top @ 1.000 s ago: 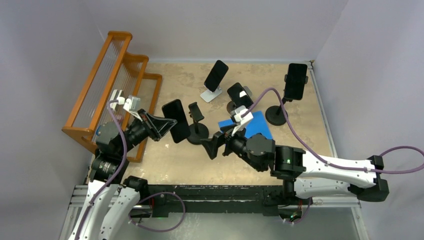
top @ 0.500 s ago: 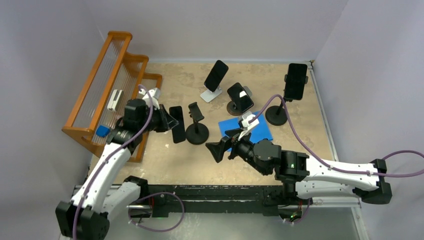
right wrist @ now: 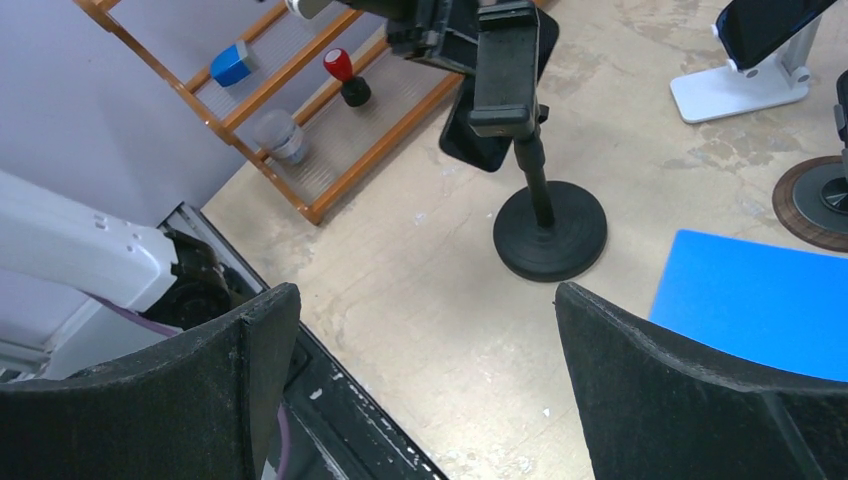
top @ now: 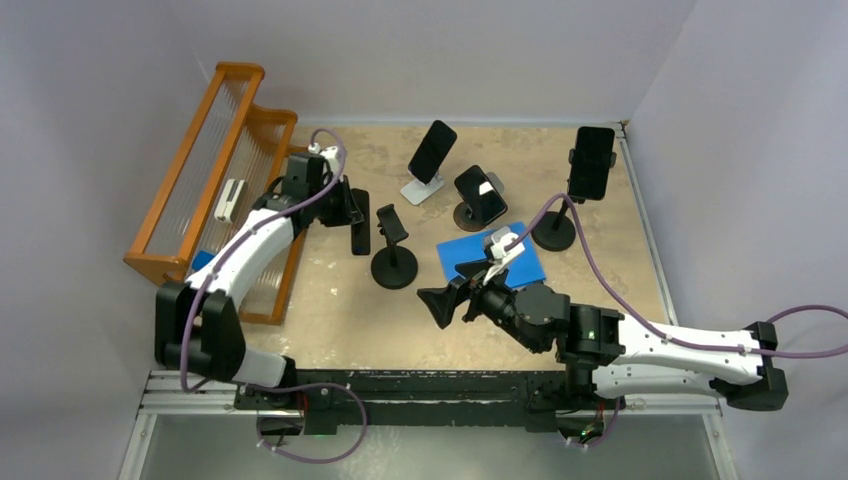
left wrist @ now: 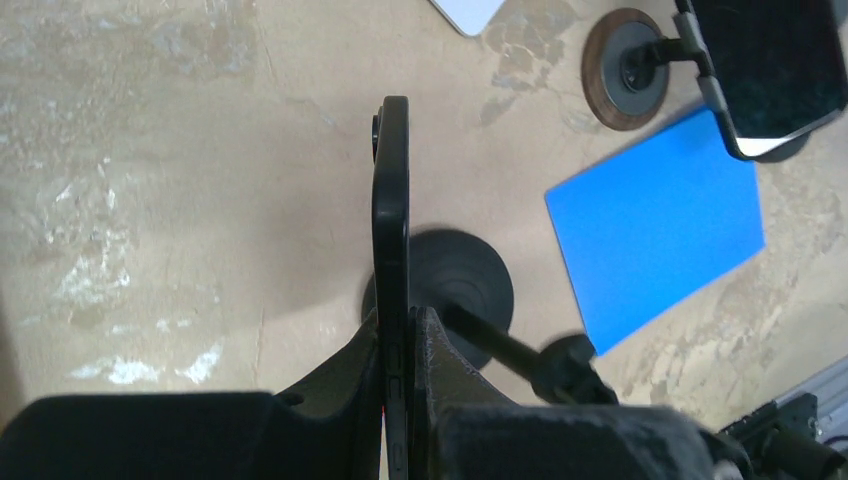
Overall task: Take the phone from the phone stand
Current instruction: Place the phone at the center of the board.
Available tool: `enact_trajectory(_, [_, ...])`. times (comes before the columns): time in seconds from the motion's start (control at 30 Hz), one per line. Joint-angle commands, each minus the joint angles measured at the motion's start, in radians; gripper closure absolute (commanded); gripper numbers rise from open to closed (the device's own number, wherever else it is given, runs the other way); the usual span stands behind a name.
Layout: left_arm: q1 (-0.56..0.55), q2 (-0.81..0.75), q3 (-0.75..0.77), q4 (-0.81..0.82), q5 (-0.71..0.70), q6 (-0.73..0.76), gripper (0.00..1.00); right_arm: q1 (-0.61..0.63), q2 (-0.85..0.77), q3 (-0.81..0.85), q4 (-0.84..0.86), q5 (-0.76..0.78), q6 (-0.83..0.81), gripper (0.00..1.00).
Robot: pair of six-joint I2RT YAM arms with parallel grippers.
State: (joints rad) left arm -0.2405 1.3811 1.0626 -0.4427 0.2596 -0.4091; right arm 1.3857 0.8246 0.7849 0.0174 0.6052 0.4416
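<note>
Clamped in the left gripper (top: 350, 213), the phone (top: 360, 236) has swung clear to ten o'clock of its stand (top: 394, 269), so removal looks done; the right gripper (top: 440, 303) gapes empty.

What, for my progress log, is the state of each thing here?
left pincer: shut on held phone
held phone: off the stand, seen edge-on
black stand: upright, clamp empty
right pincer: open, empty
white-stand phone: mounted, tilted
middle phone: mounted
tall-stand phone: mounted
blue mat: flat on table
</note>
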Motion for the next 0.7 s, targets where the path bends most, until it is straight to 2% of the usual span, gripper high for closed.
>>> enact_trajectory(0.0, [0.001,0.115,0.124,0.078,-0.01,0.046,1.0,0.004,-0.02,-0.014,0.054,-0.026,-0.014,0.01])
enact_trajectory(0.2, [0.009,0.277,0.221,0.08,-0.008,0.067,1.0,0.004,-0.005,-0.054,0.095,-0.055,-0.013,0.01])
enact_trajectory(0.37, [0.023,0.331,0.231,0.121,0.032,0.034,1.0,0.004,-0.003,-0.086,0.143,-0.072,-0.017,0.01])
enact_trajectory(0.67, [0.064,0.472,0.356,0.069,0.222,0.027,1.0,0.004,-0.01,-0.139,0.192,-0.101,-0.008,0.01])
